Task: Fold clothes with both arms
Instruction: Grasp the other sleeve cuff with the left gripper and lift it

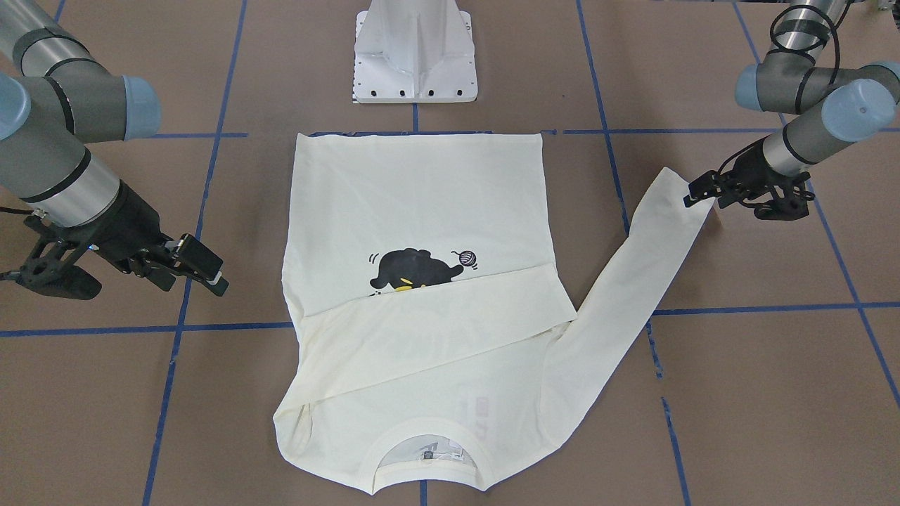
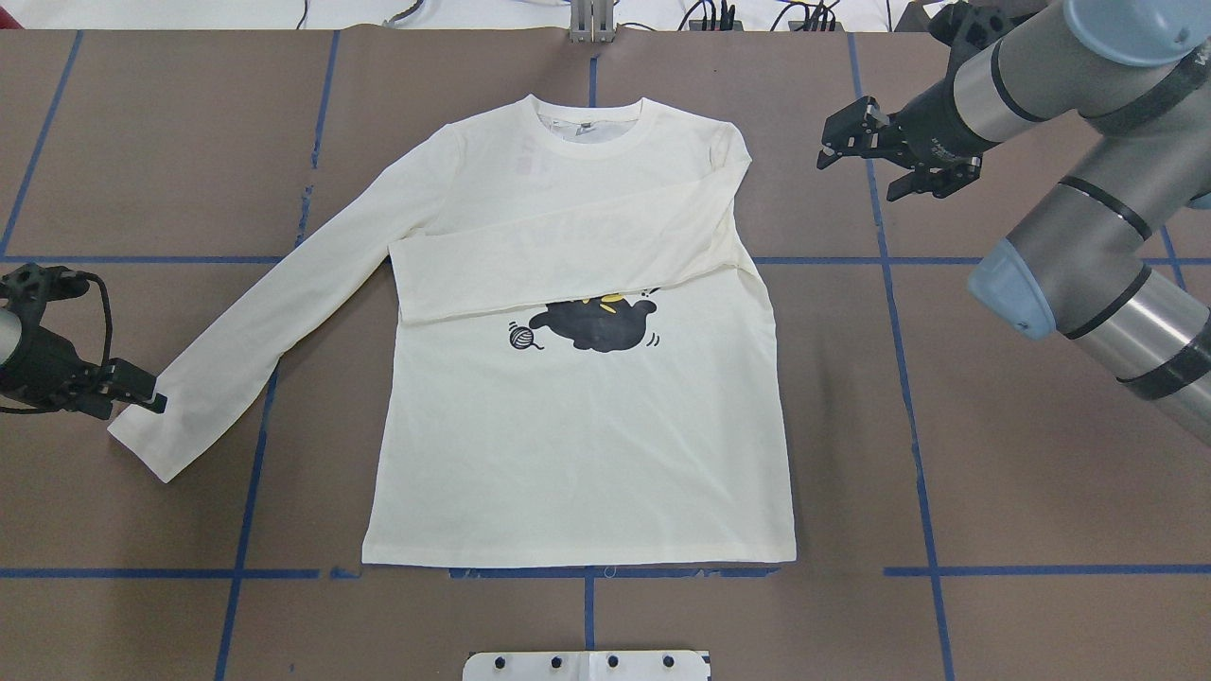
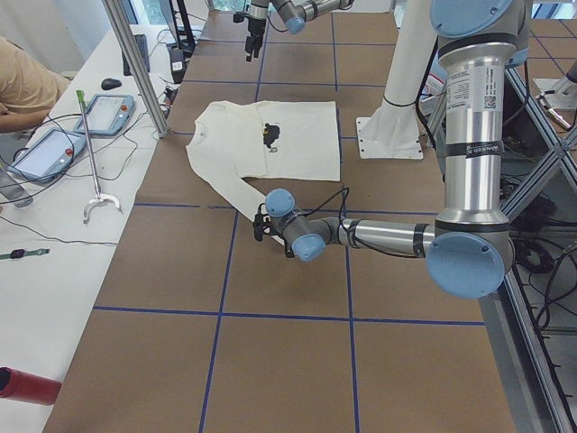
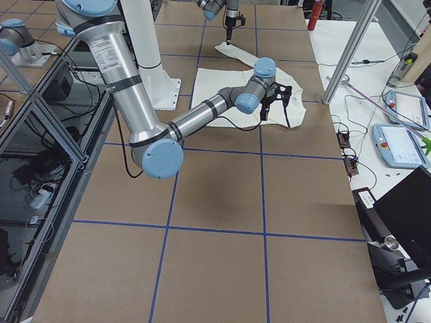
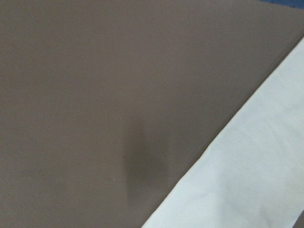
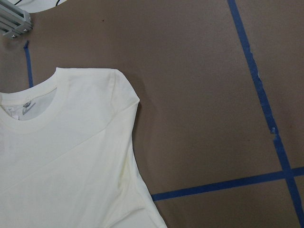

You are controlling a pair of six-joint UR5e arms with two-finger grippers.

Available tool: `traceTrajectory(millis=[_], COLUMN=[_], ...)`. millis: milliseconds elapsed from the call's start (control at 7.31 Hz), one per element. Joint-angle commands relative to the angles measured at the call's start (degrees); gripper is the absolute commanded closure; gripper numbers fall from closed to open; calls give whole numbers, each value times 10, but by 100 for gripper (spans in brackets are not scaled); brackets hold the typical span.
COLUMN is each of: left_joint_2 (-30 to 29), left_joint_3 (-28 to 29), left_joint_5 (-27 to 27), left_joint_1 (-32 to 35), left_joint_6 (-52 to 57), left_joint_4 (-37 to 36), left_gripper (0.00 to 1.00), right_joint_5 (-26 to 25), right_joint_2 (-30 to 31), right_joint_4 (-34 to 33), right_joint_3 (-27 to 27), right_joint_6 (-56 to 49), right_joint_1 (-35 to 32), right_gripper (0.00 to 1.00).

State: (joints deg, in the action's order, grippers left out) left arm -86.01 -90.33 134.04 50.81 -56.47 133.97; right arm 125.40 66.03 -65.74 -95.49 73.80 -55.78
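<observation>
Front-facing view: the T-shirt lies flat on the tabletop, print up, with the folded sleeve across the chest. At 3 o'clock, the left pincer meets the cuff of the outstretched sleeve; I cannot tell whether it is clenched.

Overhead view: I read the right pincer as released, jaws apart, at 2 o'clock, clear of the shirt.

Left wrist view: sleeve fabric at 5 o'clock.

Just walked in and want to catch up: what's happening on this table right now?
Two robot arms are folding a cream T-shirt lying print-up on the table. One sleeve is already folded across the chest. The left gripper is at the cuff of the other sleeve, stretched outward; whether it grips is unclear. The right gripper hovers open beside the shoulder, off the cloth.
</observation>
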Motion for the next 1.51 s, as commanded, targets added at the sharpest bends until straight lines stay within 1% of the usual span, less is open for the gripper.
traceTrajectory(millis=[0, 274, 411, 547, 684, 821, 1368], left_joint_2=[10, 14, 15, 15, 15, 15, 20], left_joint_3=[-1, 0, 0, 0, -1, -5, -50], left_joint_5=[-10, -15, -15, -15, -14, -11, -4], left_joint_1=[-4, -4, -4, -4, -4, -4, -4], left_joint_6=[-1, -1, -1, -2, -4, -6, -31], left_joint_4=[0, -3, -3, -3, -4, -4, -8], left_gripper=[19, 19, 27, 52, 94, 100, 100], right_joint_5=[-17, -27, -32, -36, -38, -39, -44], right_joint_2=[0, -1, -1, -1, -1, -1, 0], right_joint_4=[1, 0, 1, 1, 1, 1, 1], right_joint_3=[0, -4, -7, -9, -13, -14, -13], right_joint_6=[4, 6, 6, 6, 6, 7, 7], right_joint_1=[15, 24, 27, 31, 34, 35, 37], right_gripper=[0, 0, 0, 0, 0, 0, 0])
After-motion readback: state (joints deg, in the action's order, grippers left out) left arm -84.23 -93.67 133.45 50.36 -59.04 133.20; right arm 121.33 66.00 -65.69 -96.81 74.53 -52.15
